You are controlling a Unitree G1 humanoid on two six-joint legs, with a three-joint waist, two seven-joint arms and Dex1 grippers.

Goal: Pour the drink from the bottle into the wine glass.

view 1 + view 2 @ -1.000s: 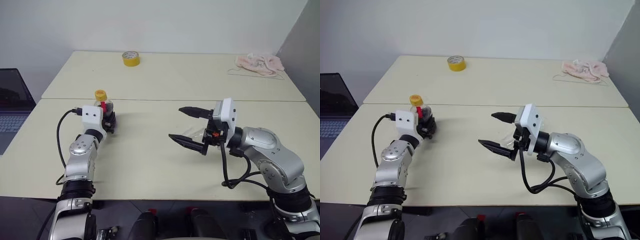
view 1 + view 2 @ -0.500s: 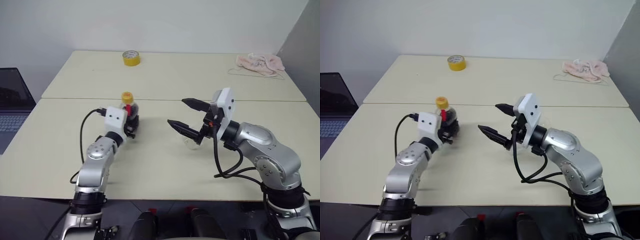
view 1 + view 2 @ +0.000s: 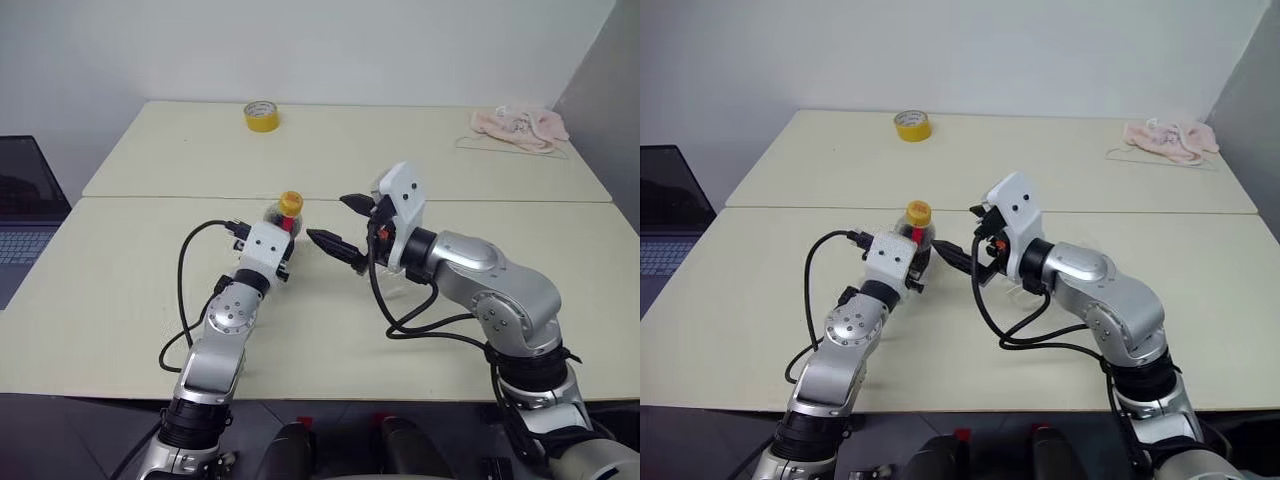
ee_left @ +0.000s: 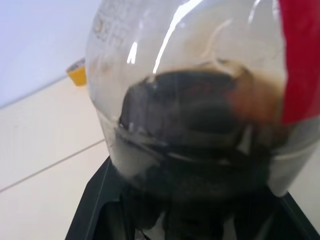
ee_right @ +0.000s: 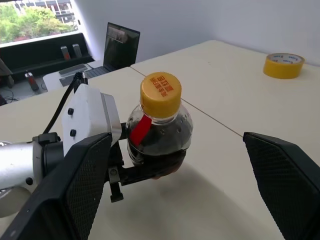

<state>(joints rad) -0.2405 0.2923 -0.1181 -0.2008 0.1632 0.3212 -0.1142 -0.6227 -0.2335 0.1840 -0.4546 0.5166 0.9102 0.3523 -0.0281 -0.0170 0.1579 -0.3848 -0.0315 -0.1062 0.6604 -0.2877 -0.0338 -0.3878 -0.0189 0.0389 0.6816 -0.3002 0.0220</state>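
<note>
The left end effector [image 3: 908, 262] carried the bottle [image 5: 159, 128] rightward, toward the right end effector [image 3: 338, 227].

You are looking at a clear bottle [image 5: 159, 134] wearing a yellow-orange cap [image 5: 160, 93] and a red label strip, with nearly black drink [image 4: 200, 125] showing dark brown through the plastic. Both grippers are showing black fingers, the left gripper [image 3: 280, 262] under a white housing and the right gripper [image 3: 341, 224] on a silver-grey arm with black cables. The table [image 3: 120, 290] is lying pale cream, with a yellow tape roll [image 3: 261, 116] and a pink cloth [image 3: 518, 127] on it, and a dark laptop [image 3: 25, 210] is sitting beside it.
</note>
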